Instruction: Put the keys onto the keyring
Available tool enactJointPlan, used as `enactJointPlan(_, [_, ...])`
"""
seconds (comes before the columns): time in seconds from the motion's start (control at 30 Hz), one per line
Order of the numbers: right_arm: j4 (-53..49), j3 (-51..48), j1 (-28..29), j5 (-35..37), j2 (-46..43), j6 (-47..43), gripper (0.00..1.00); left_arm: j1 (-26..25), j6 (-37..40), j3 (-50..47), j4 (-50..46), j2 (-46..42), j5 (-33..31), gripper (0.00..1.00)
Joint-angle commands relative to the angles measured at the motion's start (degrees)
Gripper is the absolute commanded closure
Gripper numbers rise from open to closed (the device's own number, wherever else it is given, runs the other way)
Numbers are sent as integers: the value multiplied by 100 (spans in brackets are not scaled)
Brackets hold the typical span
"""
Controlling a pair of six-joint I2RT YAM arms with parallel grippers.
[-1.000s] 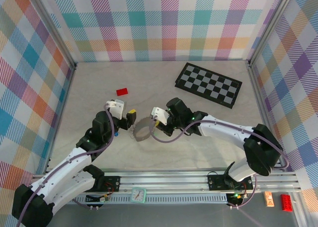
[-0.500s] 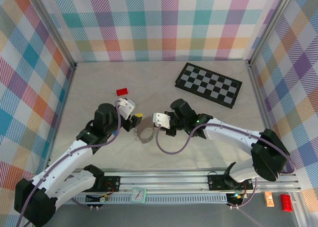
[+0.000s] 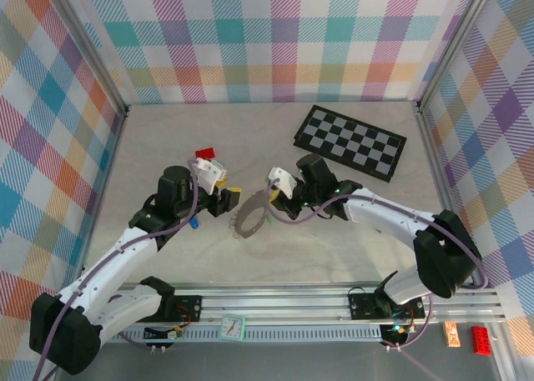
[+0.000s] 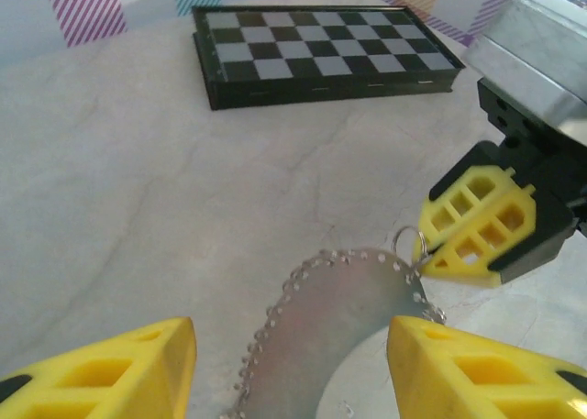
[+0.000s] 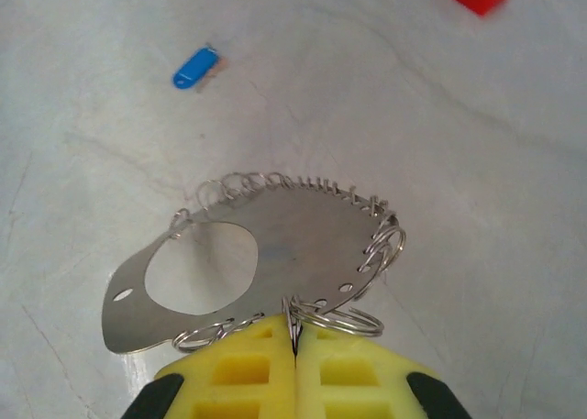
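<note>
Table (image 3: 275,131) is a pale beige slab with faint marble-ish veins running through it. In the upper right of the top view there's a black-and-grey checkerboard (image 3: 350,142) lying flat, turned at a bit of an angle. Left of centre sits a little red block (image 3: 205,154), flat on the surface and well apart from the board. Lower down on the left, a tiny blue key (image 3: 193,223) lies on bare tabletop, near the block but not touching it.

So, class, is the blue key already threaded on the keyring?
No, the blue key lies loose on the table, apart from the keyring.
</note>
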Motion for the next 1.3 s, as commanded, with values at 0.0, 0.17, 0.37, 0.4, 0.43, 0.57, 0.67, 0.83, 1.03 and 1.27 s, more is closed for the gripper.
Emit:
enactJointPlan(0.0, [-279,10,11,-191,178,1165,100,43,-735,-242,408,-77,-268,43])
enactJointPlan(0.17, [-513,-98,15,65,410,1523,100,43,-1001,-416,705,66,-415,43])
enactJointPlan(0.37, [-1102,-1,200,263,789,1403,100,43,-1083,-427,914,184,-559,42])
enactJointPlan(0.4, [-1162,-1,255,289,820,1379,100,43,-1089,-427,942,196,-587,42])
enactJointPlan(0.43, [-1218,-9,318,331,853,1362,100,43,-1089,-435,971,213,-605,42])
enactJointPlan(0.57, [-1367,-10,390,743,1003,1433,100,43,-1098,-479,1123,298,-638,41])
enactJointPlan(0.67, [-1426,38,386,1137,1034,1509,100,43,-1091,-471,1191,363,-619,41])
enactJointPlan(0.83, [-1624,325,390,1579,1255,1536,97,43,-1089,-480,1249,426,-585,40])
enactJointPlan(1.03, [-1757,467,375,2019,1267,1716,77,43,-1070,-540,1269,358,-692,37])
enactJointPlan(1.27, [-1761,210,361,1806,662,2048,65,43,-1216,-688,1471,356,-812,36])
